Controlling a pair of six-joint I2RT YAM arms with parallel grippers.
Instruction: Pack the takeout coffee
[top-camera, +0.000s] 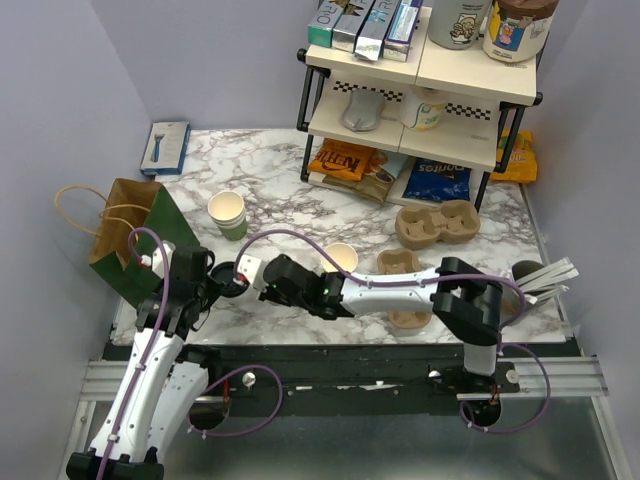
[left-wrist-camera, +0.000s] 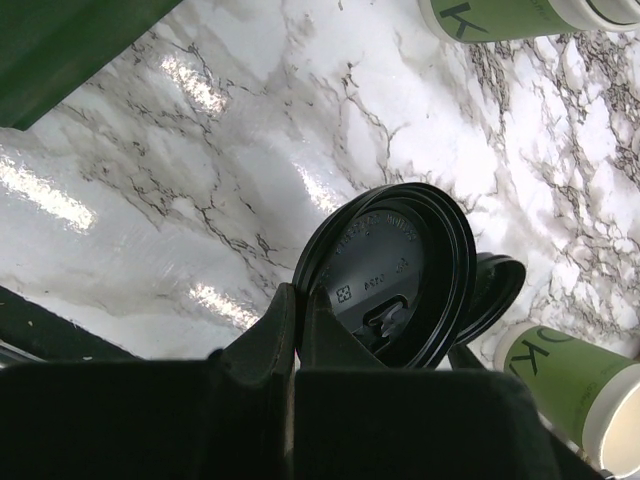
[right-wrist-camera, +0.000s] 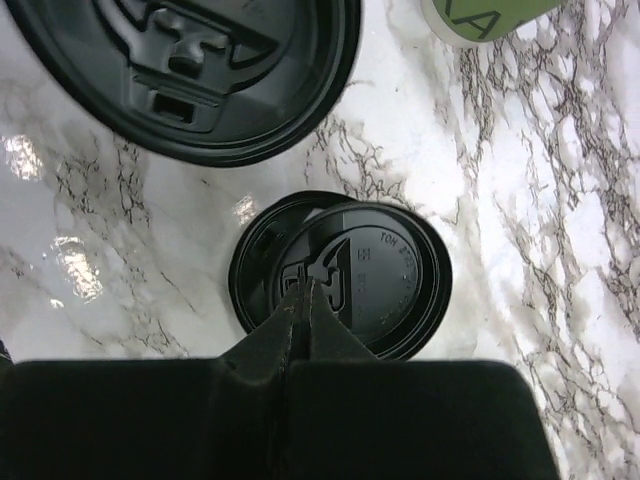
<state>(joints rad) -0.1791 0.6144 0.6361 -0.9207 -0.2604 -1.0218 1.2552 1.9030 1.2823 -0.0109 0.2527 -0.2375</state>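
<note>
The left jaws are shut tight on the rim of a black lid (left-wrist-camera: 390, 275). They hold it tilted above the marble surface (left-wrist-camera: 200, 150), low in the left wrist view. The right jaws are shut too, with their tips over a second lid (right-wrist-camera: 385, 275). I cannot tell if they pinch it. A green cup (top-camera: 342, 258) stands open mid-frame in the top view.
</note>
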